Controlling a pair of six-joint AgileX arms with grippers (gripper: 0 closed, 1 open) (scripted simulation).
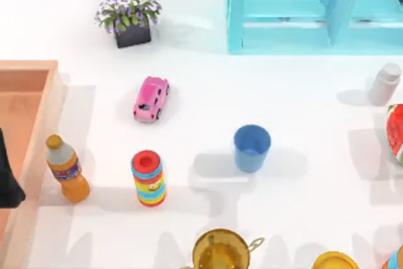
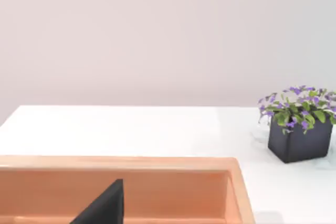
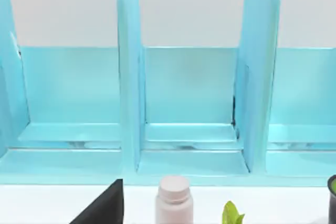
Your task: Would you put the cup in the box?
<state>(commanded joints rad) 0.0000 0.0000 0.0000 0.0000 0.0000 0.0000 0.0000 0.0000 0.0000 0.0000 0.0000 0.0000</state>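
One blue cup (image 1: 252, 147), smooth, tapered and handleless, stands upright mid-bench, well right of one tan wooden box (image 1: 39, 118) with thick raised walls at the left edge. Also on the white bench (image 1: 208, 86): one glossy pink toy car (image 1: 151, 98), one orange juice bottle (image 1: 67, 170) just beside the box, one striped can (image 1: 148, 179) with a red lid, one golden pot (image 1: 220, 250) at the near edge, one dark square planter (image 1: 130, 18) of purple flowers at the far side, one pale bottle (image 1: 384, 84) far right, and one turquoise cabinet (image 1: 315, 7) with upright dividers. A dark part of the left arm (image 1: 7, 177) hangs over the box, while whether either pincer is clenched or released I cannot tell.
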